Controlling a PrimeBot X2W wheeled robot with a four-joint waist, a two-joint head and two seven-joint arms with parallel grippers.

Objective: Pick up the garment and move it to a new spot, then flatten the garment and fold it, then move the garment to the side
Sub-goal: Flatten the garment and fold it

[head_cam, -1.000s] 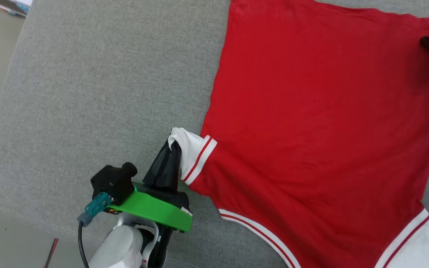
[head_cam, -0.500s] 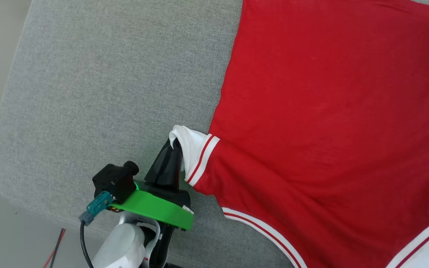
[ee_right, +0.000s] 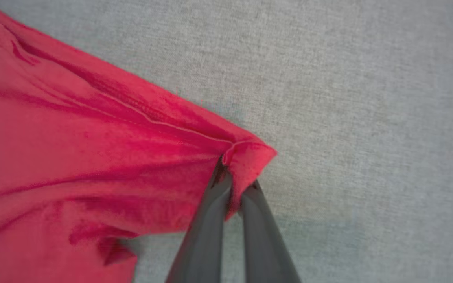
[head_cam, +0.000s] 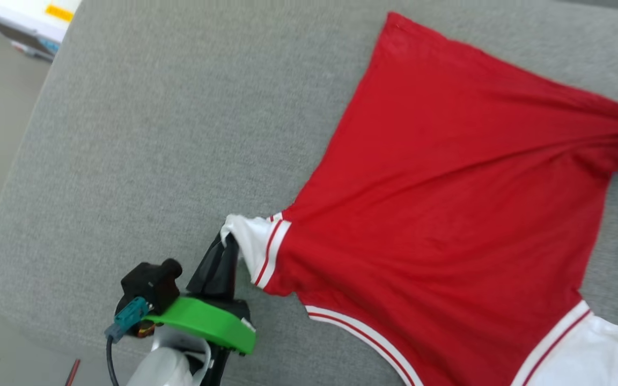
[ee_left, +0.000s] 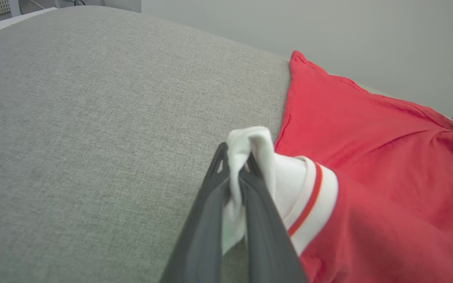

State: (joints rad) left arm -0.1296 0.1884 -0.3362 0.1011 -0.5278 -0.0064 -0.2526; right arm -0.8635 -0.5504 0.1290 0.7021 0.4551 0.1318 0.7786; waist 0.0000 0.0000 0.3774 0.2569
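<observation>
Left claw (ee_left: 235,161): pressed together, pinching edge of white sleeve (ee_left: 252,143), lower centre of left wrist view.
Right claw (ee_right: 236,177): pressed together, pinching red corner (ee_right: 252,155), centre of right wrist view.
Garment (head_cam: 448,214): right half of head view, on grey table (head_cam: 153,134), drawn taut between claws.
Handling, judged: light, limp, stretchy. Take hold at seams and corners; expect sag.

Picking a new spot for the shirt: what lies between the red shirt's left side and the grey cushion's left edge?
In the head view, the grey woven fabric surface is bare from the soft red, white-sleeved shirt to its rounded edge.
</observation>
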